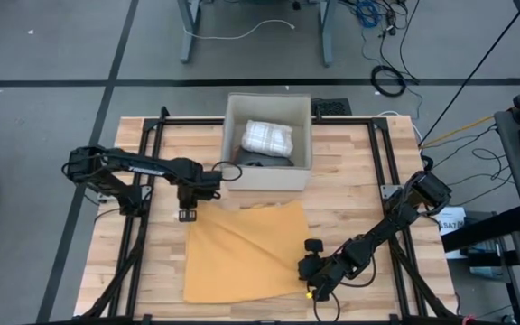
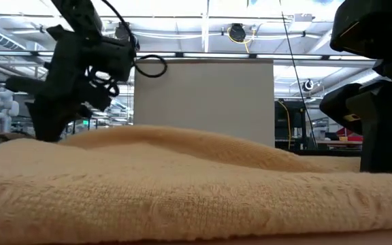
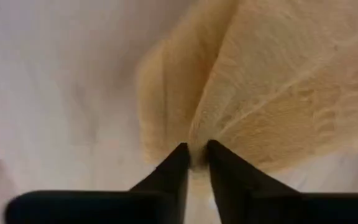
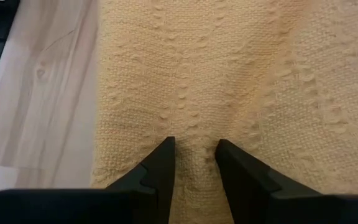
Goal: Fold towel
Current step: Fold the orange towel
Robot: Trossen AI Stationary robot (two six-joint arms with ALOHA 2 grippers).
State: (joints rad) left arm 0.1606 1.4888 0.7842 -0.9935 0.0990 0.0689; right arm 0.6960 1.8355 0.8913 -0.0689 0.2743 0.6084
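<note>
The yellow towel [image 1: 242, 253] lies nearly flat at six o'clock on the tabletop [image 1: 350, 181], no fold made yet, with the left claw [image 1: 188, 214] pinching its ten-o'clock corner and the right claw [image 1: 312, 282] part open over its four-o'clock edge.

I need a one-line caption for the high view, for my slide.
Two robot arms work a tan towel on a wooden table: left hand at its far corner, right hand at its near edge.

towel [image 1: 242, 253] on table [image 1: 350, 181] before box [image 1: 268, 143], white cloth [image 1: 268, 137] in box
</note>
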